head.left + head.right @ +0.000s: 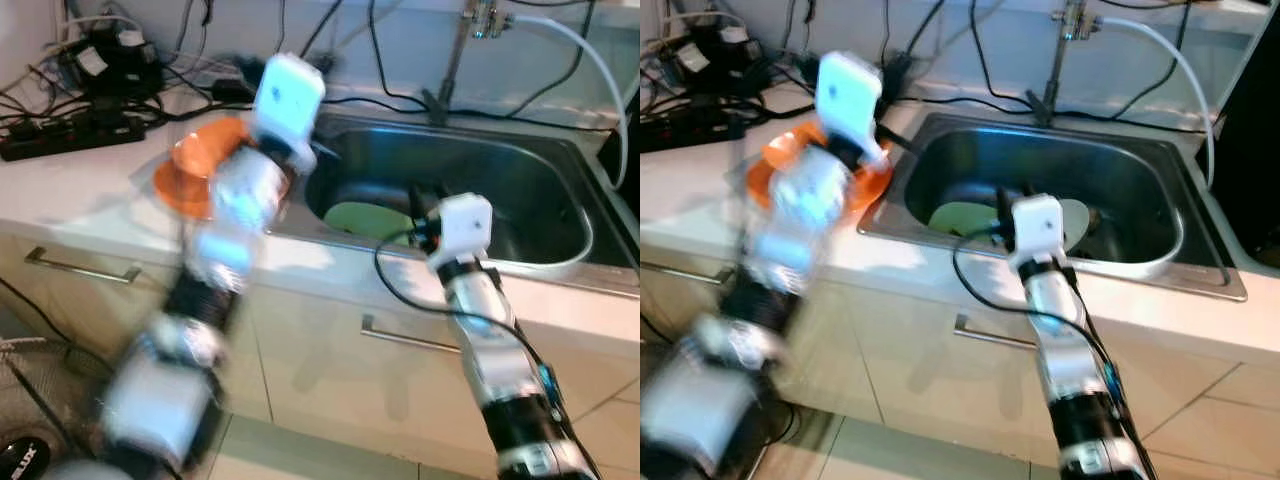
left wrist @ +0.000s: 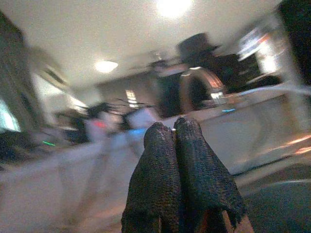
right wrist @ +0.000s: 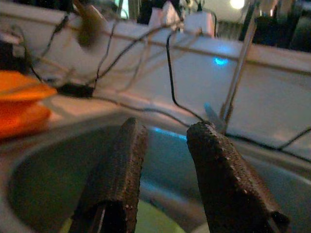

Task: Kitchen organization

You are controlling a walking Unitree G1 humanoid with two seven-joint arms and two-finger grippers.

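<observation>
Right gripper (image 3: 167,174) sat over the sink (image 1: 540,262), fingers apart, empty, above the green plate (image 1: 365,218). Left gripper (image 2: 181,145) pressed closed on nothing, blurred beside the orange bowl (image 1: 195,165) on the counter (image 1: 90,190)

The left arm (image 1: 215,290) was blurry and reached up and forward. Its white wrist (image 1: 287,97) was held high. The left gripper (image 2: 181,145) had its two black fingers pressed together, with nothing between them. The right arm (image 1: 490,340) was sharp and stretched forward and down. The right gripper (image 3: 165,160) had its fingers (image 3: 221,174) spread apart, with nothing held between them.
</observation>
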